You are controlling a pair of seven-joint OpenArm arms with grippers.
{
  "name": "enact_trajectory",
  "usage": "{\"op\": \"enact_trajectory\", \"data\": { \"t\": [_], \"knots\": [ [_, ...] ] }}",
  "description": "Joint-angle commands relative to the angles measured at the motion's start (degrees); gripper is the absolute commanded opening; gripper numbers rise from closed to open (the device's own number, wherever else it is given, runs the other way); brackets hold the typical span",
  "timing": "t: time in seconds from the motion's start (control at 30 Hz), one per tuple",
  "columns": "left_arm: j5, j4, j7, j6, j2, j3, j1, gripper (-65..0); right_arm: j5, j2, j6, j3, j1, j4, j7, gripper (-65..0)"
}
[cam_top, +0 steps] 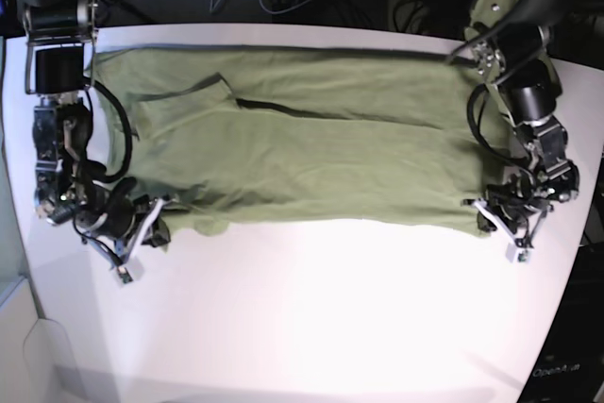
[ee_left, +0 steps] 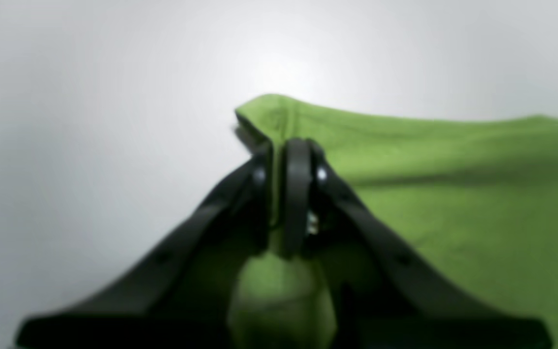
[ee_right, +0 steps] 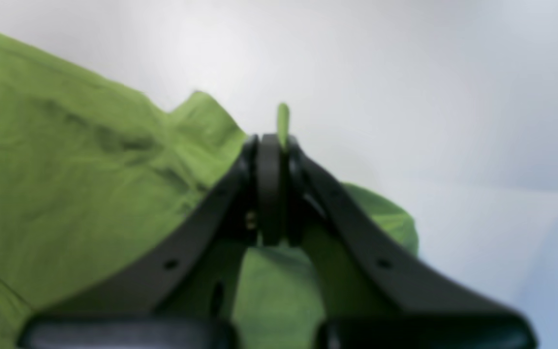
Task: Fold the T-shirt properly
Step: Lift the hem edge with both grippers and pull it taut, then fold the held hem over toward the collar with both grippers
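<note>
— Where's your T-shirt (cam_top: 302,148) sitting?

— It lies spread flat across the far half of the white tabletop (cam_top: 311,318), stretched lengthwise from the left edge almost to the right edge. The near half is bare. One sleeve is folded in over the body near the far left corner.

— And your left gripper (ee_left: 284,150)?

— You've got it clamped on the shirt's near corner by the tabletop's right edge; the left wrist view shows green cloth pinched between the closed jaws.

— The right gripper (ee_right: 271,140)?

— Closed too, near the left edge. A sliver of green pokes up past its tips, so you're holding the shirt's near edge there.
</note>
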State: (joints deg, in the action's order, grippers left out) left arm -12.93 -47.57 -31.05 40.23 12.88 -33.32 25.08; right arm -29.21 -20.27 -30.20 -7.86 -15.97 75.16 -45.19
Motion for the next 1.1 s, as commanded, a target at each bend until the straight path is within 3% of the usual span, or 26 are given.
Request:
{"op": "enact_trajectory", "data": {
  "t": [0.0,0.27,0.43,0.8,1.07],
  "knots": [
    [1.02,-2.76,-0.20,-0.23,0.61,-0.04,0.99,-61.3,-1.07,-0.78,-0.35,0.43,-0.60,2.34,1.28,-63.7],
    [1.02,-14.63,-5.39,-0.23,-1.76,-0.13,-2.44,-61.3,-1.07,-0.96,-0.35,0.52,4.23,10.95,1.28,-63.7],
    [1.10,-20.78,-7.94,-0.23,-2.91,-0.31,-5.61,-61.3,-1.07,-0.96,0.96,4.74,8.89,15.09,1.28,-63.7],
    [1.10,-37.13,-9.26,-0.23,-5.19,-0.48,-17.12,-61.3,-1.07,-0.69,1.14,12.03,22.43,28.89,1.28,-63.7],
    [1.19,-49.18,-9.26,-0.23,-9.59,-3.03,-25.04,-61.3,-1.07,0.80,1.14,13.44,30.78,34.16,1.63,-63.7]
  ]
}}
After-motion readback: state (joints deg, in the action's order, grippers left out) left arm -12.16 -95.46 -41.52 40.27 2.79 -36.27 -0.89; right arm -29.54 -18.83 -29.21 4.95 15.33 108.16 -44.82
